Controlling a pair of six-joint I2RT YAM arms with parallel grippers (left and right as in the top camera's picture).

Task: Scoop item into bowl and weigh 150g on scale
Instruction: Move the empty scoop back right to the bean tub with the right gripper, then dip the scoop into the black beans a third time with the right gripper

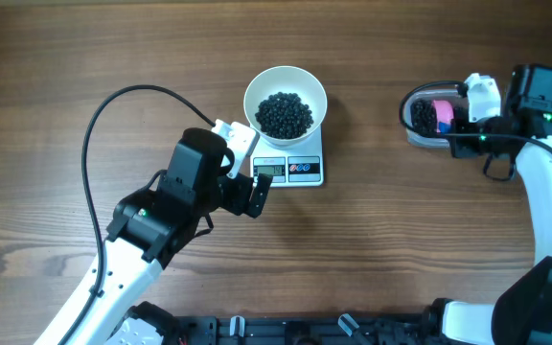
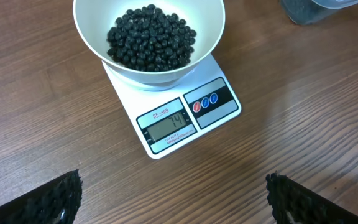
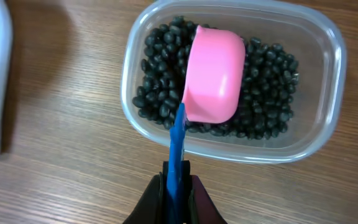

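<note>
there, black beads (image 1: 285, 113) in bowl (image 1: 286, 70); left pincer (image 2: 173, 199) wide, right pincer (image 3: 177, 183) tight on scoop (image 3: 213, 74)

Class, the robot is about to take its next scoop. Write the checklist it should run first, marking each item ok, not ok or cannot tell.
1. Bowl sits on scale: ok.
2. Target weight shown: not ok, display reads 74.
3. Right pincer shut on scoop handle: ok.
4. Beans left in tub: ok.
5. Scoop filled: cannot tell.
6. Left pincer open, holding nothing: ok.
</note>
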